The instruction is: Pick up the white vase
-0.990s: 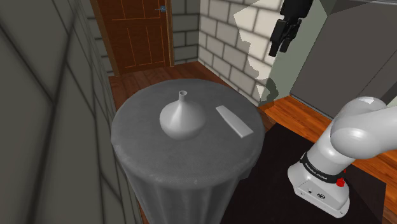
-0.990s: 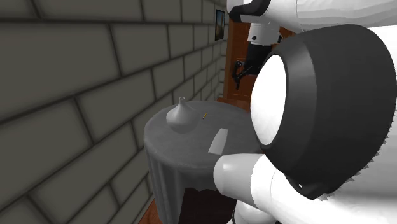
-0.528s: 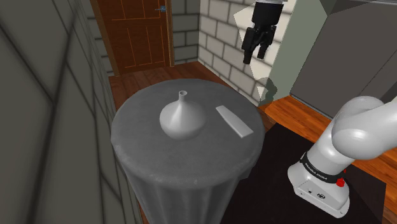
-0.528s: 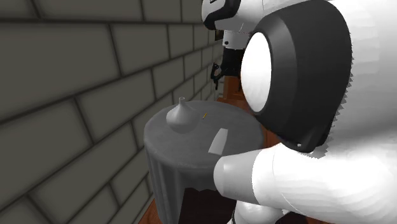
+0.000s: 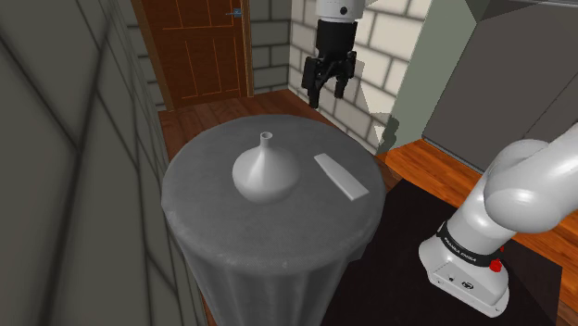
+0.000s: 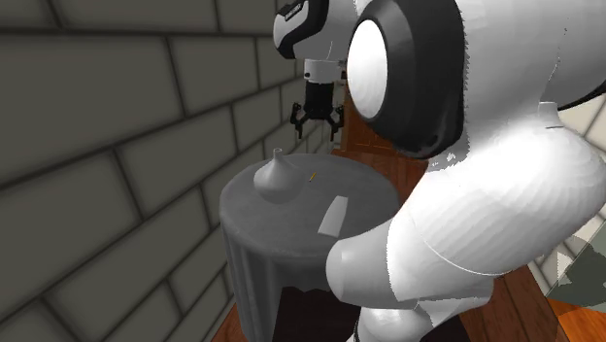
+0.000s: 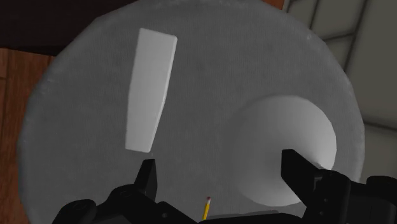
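The all-black two-finger gripper hung with its fingers spread apart, clasping nothing, high above the far rim of the round grey draped table. The white wide-bodied, narrow-necked vase stood upright on the tabletop, well below the gripper and apart from it. A flat white oblong slab lay near the vase. A small yellow pencil lay almost directly beneath the gripper.

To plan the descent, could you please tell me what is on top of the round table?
A pale vase, a flat white slab and a small yellow pencil rest on the grey table. The gripper covers part of the pencil in the wrist view.
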Controlling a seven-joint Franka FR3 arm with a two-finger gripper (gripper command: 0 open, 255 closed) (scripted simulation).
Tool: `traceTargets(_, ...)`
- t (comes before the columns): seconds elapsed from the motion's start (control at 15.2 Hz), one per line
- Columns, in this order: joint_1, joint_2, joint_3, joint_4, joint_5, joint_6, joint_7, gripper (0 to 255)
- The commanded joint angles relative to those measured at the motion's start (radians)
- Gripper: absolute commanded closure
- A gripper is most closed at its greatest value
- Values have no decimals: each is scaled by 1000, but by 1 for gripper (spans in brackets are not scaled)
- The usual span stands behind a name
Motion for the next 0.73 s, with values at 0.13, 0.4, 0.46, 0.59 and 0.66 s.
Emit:
traceTargets(0.13,14,128,67,85,-10,35,91,0)
traceTargets(0.4,32,277,127,197,-45,56,186,0)
traceTargets(0.46,38,316,140,229,-57,59,211,0)
traceTargets(0.59,53,397,164,297,-86,61,260,0)
traceTargets(0.66,62,433,172,329,-100,60,281,0)
